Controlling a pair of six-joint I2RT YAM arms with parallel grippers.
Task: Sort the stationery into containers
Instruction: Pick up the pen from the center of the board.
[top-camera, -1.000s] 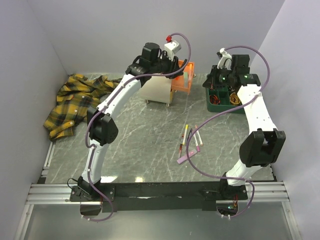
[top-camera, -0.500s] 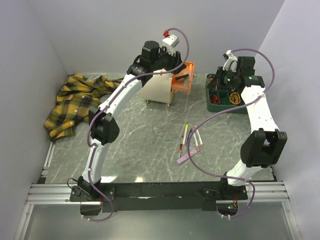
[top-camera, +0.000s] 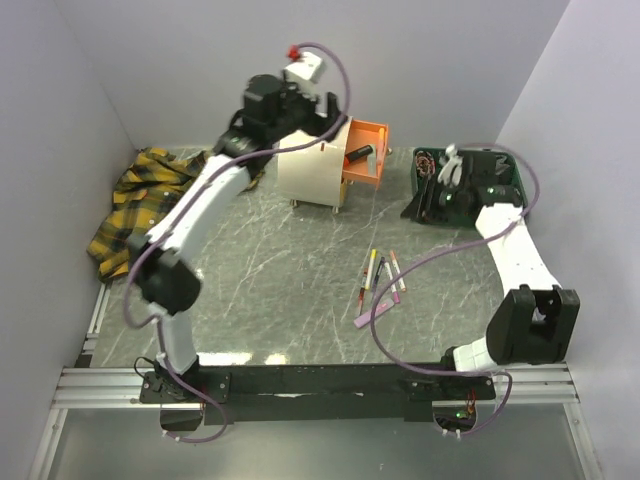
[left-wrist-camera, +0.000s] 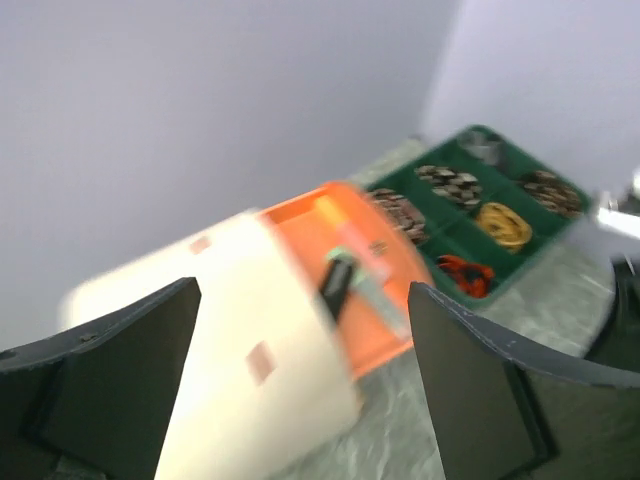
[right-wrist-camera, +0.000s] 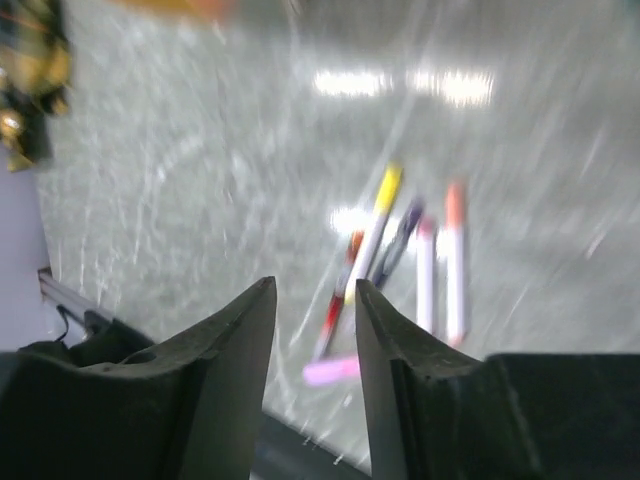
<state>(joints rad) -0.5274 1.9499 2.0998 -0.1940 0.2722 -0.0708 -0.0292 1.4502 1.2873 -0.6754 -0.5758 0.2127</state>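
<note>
Left gripper (left-wrist-camera: 300, 375) is spread wide, nothing held, over the cream cabinet (left-wrist-camera: 220, 330); right gripper (right-wrist-camera: 315, 345) is narrowly parted, empty, pens (right-wrist-camera: 395, 255) seen below

Surface (top-camera: 280, 270): centre and near-left open for passage. Obstacles: pens (top-camera: 380, 280) right of centre; cabinet (top-camera: 312, 170) at far edge, drawer (top-camera: 366, 153) pulled out; tray (top-camera: 455, 190) far-right corner; cloth (top-camera: 145, 200) left edge.

No legible text, label, brand, number or sign on any surface in the three views. Two small tan patches on the side of the cream cabinet (left-wrist-camera: 250, 340) — blurred, no characters discernible. Pens (top-camera: 380, 277) on the table — too small to show any printing.
</note>
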